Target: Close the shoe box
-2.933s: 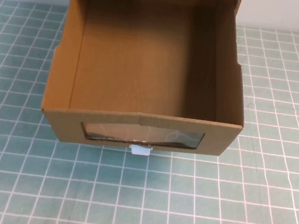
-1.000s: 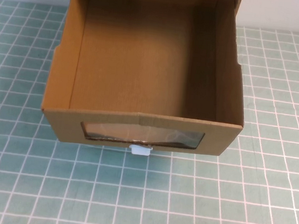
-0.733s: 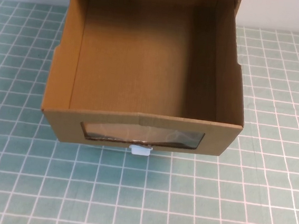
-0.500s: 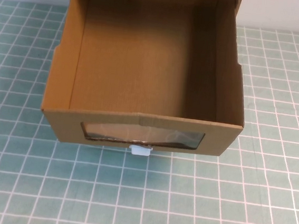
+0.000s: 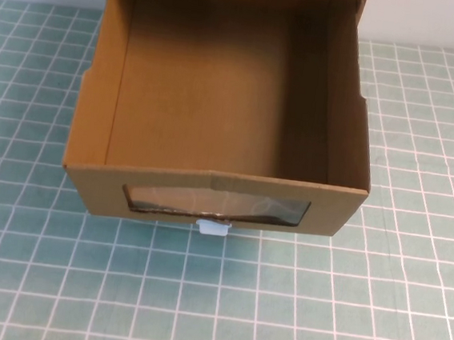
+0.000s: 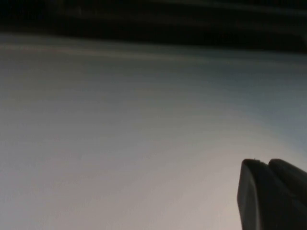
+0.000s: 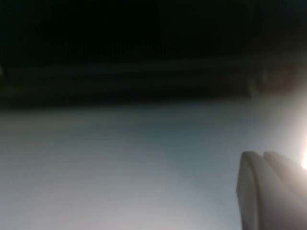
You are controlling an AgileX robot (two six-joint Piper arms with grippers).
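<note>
Left gripper: off the tabletop scene; only a dark tip showed, fingers' spread untellable.
Shoe box: centre, drawer pulled fully out, empty.
Right gripper: likewise unseen from above, spread untellable.
Risk: an off-centre push could skew and jam the drawer.

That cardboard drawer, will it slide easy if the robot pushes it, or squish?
The shoe box looks empty, so probably light and easy to slide. Its thin front wall may bend a little. The left gripper and right gripper are off the table view.
</note>
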